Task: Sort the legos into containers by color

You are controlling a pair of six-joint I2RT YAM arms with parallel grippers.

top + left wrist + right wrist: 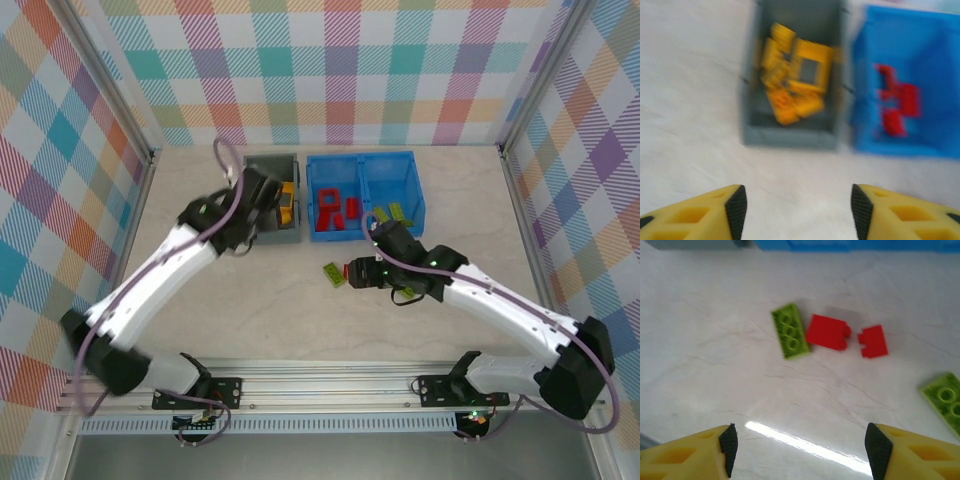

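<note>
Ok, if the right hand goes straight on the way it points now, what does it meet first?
Most likely the lime green brick and the red brick beside it, lying dead ahead of the open right hand. Depth is unclear: if it is tilted steeply, it could touch the bare table first.

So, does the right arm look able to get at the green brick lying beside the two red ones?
Probably yes: the right gripper is open, with the green brick just ahead and uncovered. The red brick close beside it may crowd one finger.
</note>
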